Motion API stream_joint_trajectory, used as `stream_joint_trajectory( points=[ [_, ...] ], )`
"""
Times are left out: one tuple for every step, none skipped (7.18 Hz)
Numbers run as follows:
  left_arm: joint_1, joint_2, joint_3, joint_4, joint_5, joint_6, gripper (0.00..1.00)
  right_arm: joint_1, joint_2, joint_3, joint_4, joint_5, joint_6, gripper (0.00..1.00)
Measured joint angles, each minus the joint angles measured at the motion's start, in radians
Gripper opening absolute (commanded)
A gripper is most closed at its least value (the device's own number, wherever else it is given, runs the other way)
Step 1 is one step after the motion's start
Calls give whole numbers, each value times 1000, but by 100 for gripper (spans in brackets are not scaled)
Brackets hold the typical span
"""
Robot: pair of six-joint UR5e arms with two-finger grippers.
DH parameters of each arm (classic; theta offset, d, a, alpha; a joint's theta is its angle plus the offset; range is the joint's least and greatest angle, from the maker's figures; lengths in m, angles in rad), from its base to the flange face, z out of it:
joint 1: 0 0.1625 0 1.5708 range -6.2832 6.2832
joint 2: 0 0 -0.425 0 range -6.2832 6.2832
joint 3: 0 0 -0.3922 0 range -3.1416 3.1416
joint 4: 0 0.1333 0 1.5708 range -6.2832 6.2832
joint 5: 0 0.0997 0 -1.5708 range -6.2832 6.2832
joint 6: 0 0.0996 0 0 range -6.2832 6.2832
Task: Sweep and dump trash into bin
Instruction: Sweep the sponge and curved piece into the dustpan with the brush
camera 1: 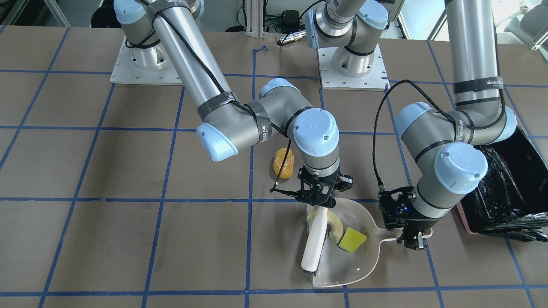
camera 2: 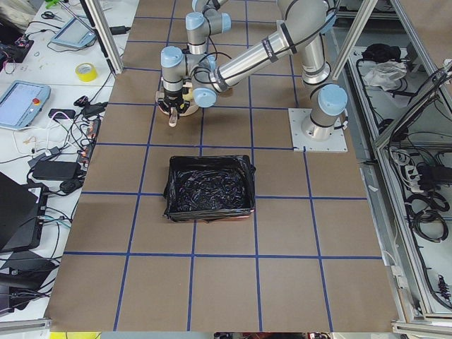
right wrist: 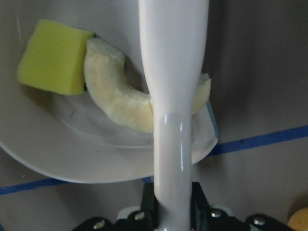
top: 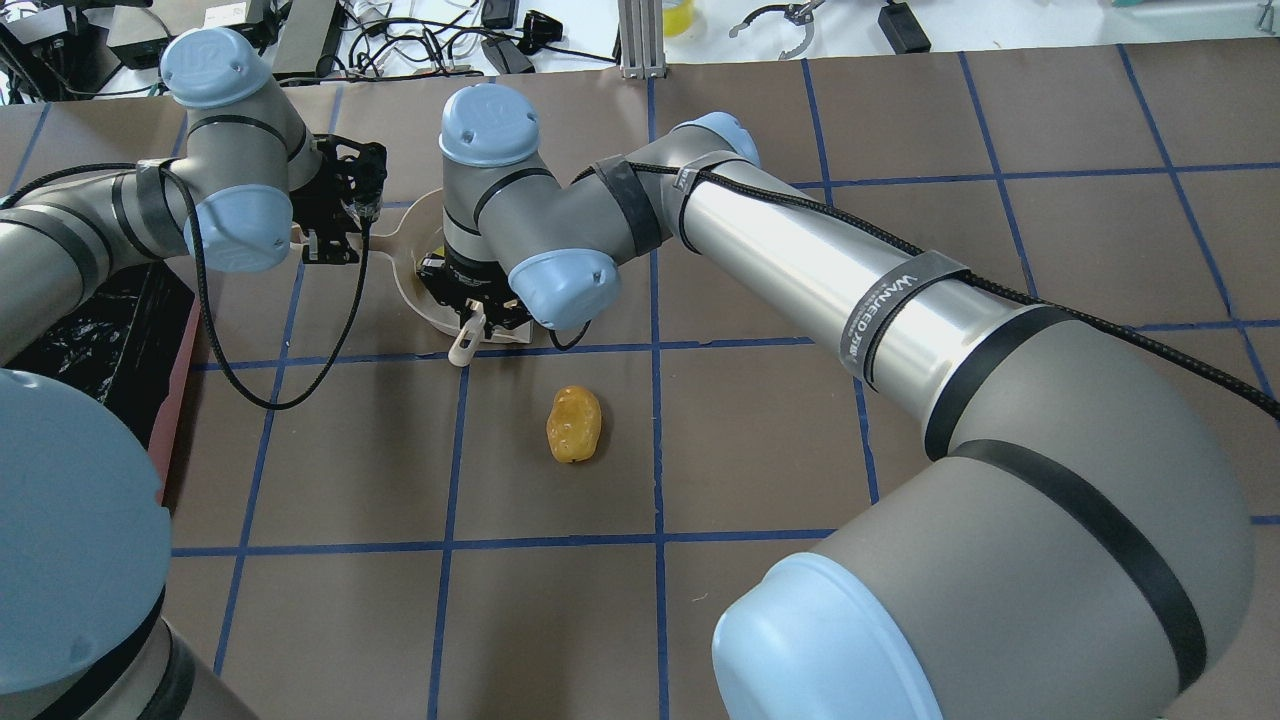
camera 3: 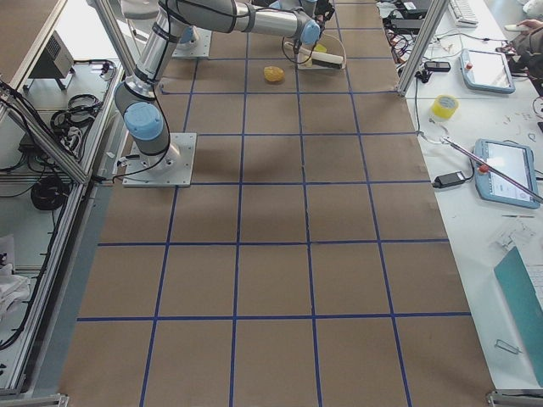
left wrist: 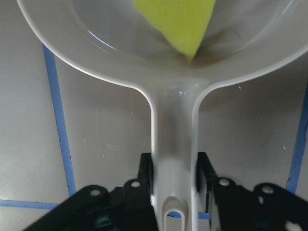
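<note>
My left gripper [camera 1: 413, 238] is shut on the handle of the beige dustpan [camera 1: 364, 262], which is held up above the table; the left wrist view shows the fingers [left wrist: 147, 173] clamping the handle [left wrist: 173, 139]. My right gripper [camera 1: 319, 200] is shut on a white brush [camera 1: 314, 241], whose head rests at the pan's mouth. The cream crescent slice [right wrist: 115, 103] and the yellow-green wedge [right wrist: 55, 57] lie inside the pan. The orange-brown lump [camera 1: 284, 162] sits on the table outside the pan, toward the robot. The bin [camera 1: 509, 184] with its black bag stands beside the left arm.
The brown table is marked with a blue tape grid [top: 655, 440]. The two arm bases [camera 1: 353, 64] stand at the table's robot side. Cables and tablets lie beyond the table edge past the dustpan [camera 2: 42, 99].
</note>
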Motion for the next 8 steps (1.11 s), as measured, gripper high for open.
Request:
stream_joint_trajectory(
  points=[
    [0, 2, 0, 0, 0, 1, 0, 3, -8, -11, 20, 9, 9, 14],
    [1, 7, -2, 0, 0, 8, 0, -7, -30, -13, 64, 5, -25, 14],
    [3, 22, -11, -3, 0, 19, 0, -27, -64, -6, 124, -11, -79, 13],
    [8, 50, -37, -5, -1, 35, 0, -54, -110, 12, 196, -34, -131, 13],
    [19, 92, -84, -5, -1, 57, 0, -73, -170, 55, 251, -60, -177, 13],
    [33, 145, -144, -5, -2, 82, 0, -84, -244, 133, 280, -87, -199, 13],
    [44, 204, -217, -4, -2, 106, 0, -89, -327, 240, 288, -117, -214, 13],
    [50, 269, -296, 0, -2, 118, 0, -91, -419, 368, 284, -155, -233, 12]
  ],
)
